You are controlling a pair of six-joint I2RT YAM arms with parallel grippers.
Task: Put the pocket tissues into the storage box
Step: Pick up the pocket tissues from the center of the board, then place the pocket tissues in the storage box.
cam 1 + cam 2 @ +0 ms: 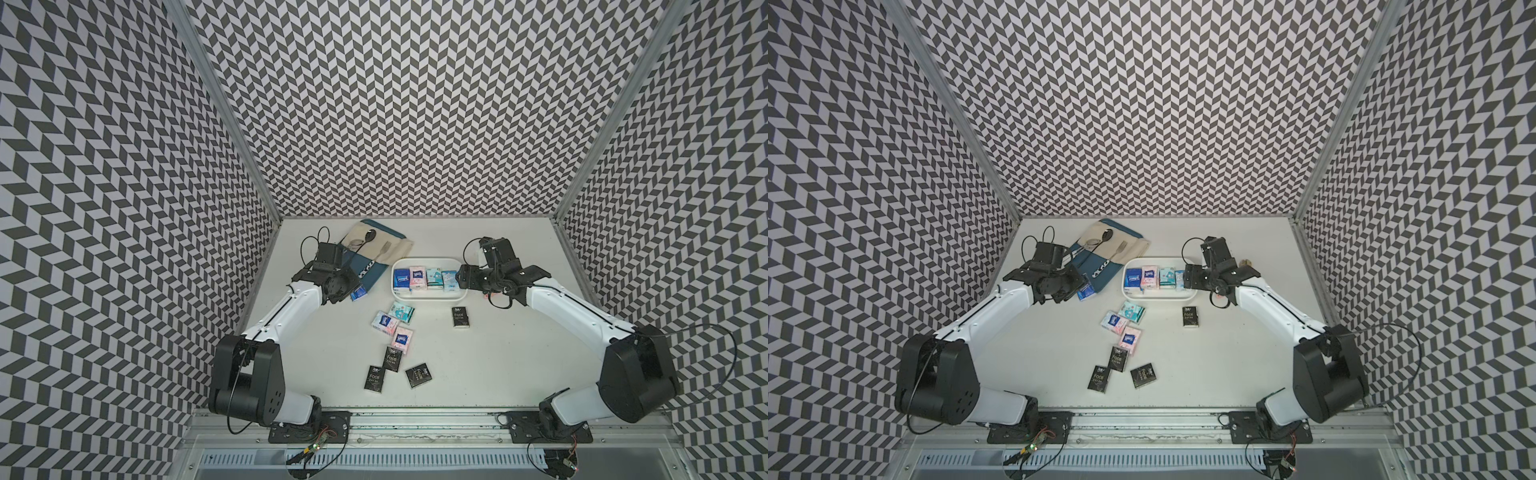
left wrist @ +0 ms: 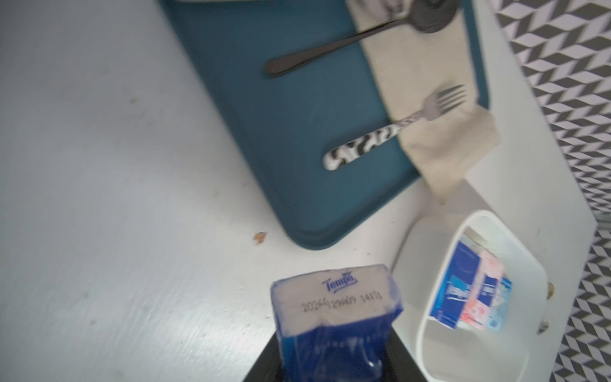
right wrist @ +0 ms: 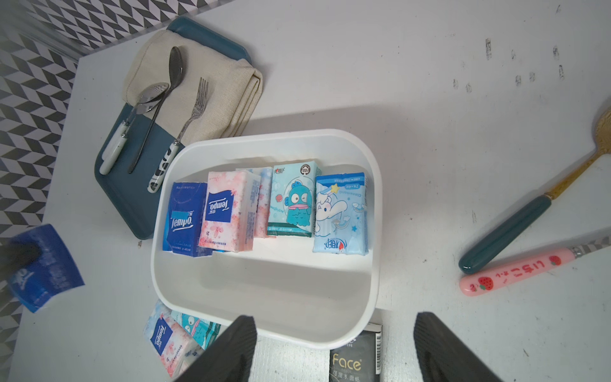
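Storage box [image 1: 428, 295]: mid-table, toward the rear.
In it: row of pocket tissues [image 1: 417, 277] standing along the far wall.
Left-rear of box: tray [image 3: 129, 208] bearing a cloth [image 3: 224, 96], with a fork [image 3: 195, 106] and two spoons [image 3: 175, 66] laid across both.
Before the box: seven loose packets [image 1: 384, 322] (a lone packet [image 1: 460, 317] lies apart, before the box's right end).
Between box and tray's near corner: held packet [image 1: 358, 294], in the left gripper [image 2: 330, 360].
Right of box: two utensils [image 3: 506, 238].

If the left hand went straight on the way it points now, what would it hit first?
Probably the bare table, just short of the blue tray; the dark blue packet gripped in the left hand would touch first. The storage box lies off to one side. Depth is unclear.
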